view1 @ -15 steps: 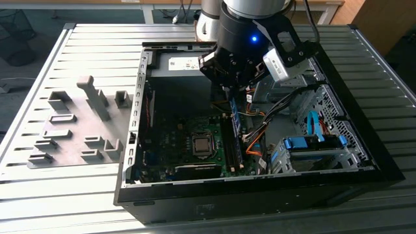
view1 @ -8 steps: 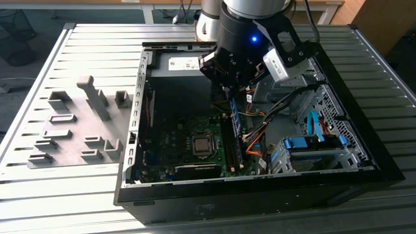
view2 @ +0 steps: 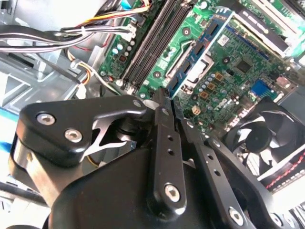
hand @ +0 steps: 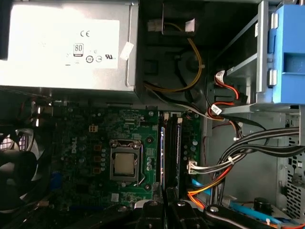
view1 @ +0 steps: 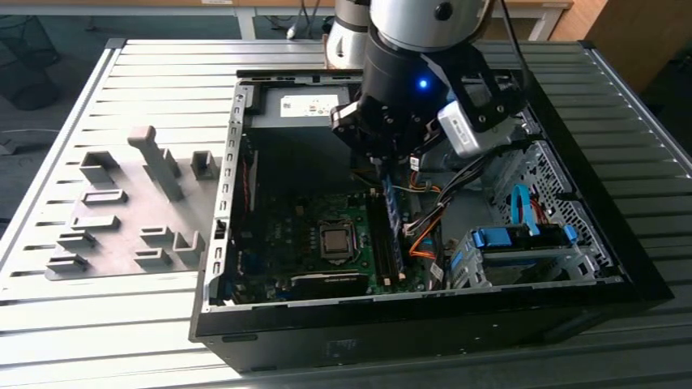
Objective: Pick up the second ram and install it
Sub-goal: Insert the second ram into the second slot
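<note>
- The black robot hand [view1: 386, 173] hangs inside the open black desktop computer case [view1: 324, 344], low over the memory slots on the green motherboard [view1: 284, 243].
- In the second wrist view, the hand's two black fingers [view2: 164, 125] stand pressed close together with hardly any gap; a memory stick is pinched between them.
- In the first wrist view the fingertips sit just at the near end of the slot row.
- A long, thin blue-green memory stick with dark chips [view1: 391, 237], the second ram, is held by the fingertips in the air above the slots, directly beneath the hand in the exterior view.
- The square metal processor socket [hand: 124, 164] lies just beside the slots, toward the exterior view's left.
- A silver power supply box with a white label [hand: 66, 45] fills the far end of the case.
- Bright blue plastic drive-bay latches [view1: 519, 237] sit at the exterior view's right, near a bundle of orange and black cables [view1: 424, 235].
- A grey moulded fixture tray [view1: 119, 215] rests on the ribbed metal surface [view1: 97, 324], left of the case.
</note>
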{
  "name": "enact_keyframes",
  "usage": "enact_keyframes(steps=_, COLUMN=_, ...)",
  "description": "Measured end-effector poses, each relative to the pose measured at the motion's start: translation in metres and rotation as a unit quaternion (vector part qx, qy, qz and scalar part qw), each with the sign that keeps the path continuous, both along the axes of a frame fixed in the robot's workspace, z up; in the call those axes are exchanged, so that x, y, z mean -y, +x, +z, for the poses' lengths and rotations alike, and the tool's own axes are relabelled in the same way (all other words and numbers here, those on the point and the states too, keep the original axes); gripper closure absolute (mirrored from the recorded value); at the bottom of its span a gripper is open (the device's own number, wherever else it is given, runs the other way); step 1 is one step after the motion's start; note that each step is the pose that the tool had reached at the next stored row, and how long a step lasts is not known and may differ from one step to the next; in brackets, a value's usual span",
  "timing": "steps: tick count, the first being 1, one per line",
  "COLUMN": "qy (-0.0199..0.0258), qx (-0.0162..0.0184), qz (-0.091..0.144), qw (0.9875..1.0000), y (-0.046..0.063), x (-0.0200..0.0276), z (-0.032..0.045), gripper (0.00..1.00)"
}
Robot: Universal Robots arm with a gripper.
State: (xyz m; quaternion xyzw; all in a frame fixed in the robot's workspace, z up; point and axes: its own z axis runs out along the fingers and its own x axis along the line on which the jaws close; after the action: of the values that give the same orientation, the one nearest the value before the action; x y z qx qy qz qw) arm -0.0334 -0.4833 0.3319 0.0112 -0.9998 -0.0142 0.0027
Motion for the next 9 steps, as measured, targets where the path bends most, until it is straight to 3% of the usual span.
enact_keyframes(steps=9, qy=0.0000, qx=0.0000, qz=-0.002, qw=1.0000, y=0.000, x=0.0002, z=-0.0165, gripper=0.86)
